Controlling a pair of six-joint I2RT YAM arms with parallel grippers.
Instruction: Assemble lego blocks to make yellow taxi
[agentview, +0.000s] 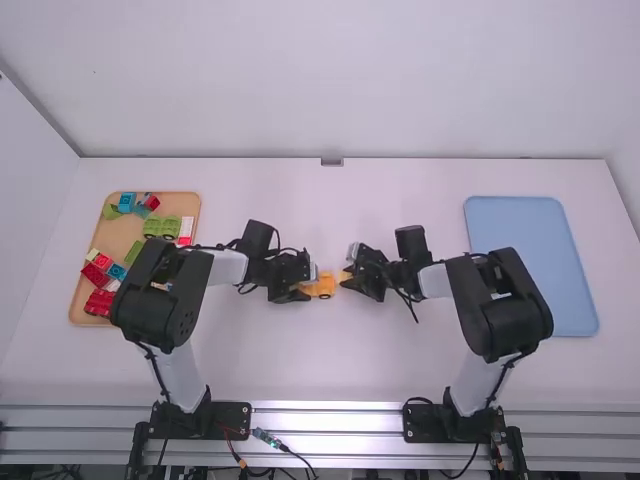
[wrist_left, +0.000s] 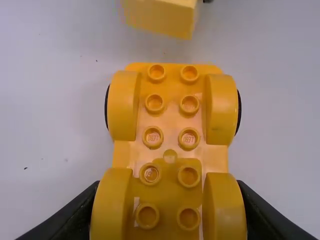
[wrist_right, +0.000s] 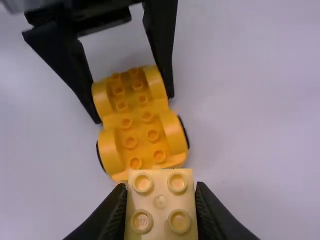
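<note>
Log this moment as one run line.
left gripper: clamping wheeled base | right gripper: holding pale yellow block | block apart from base, not mounted

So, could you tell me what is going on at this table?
The left gripper has its fingers around one end of a yellow car base, studs up. The right gripper grips a paler yellow block near the base's other end, not yet attached. It looks like the taxi's body is being built. Other coloured bricks sit in the tan tray.
</note>
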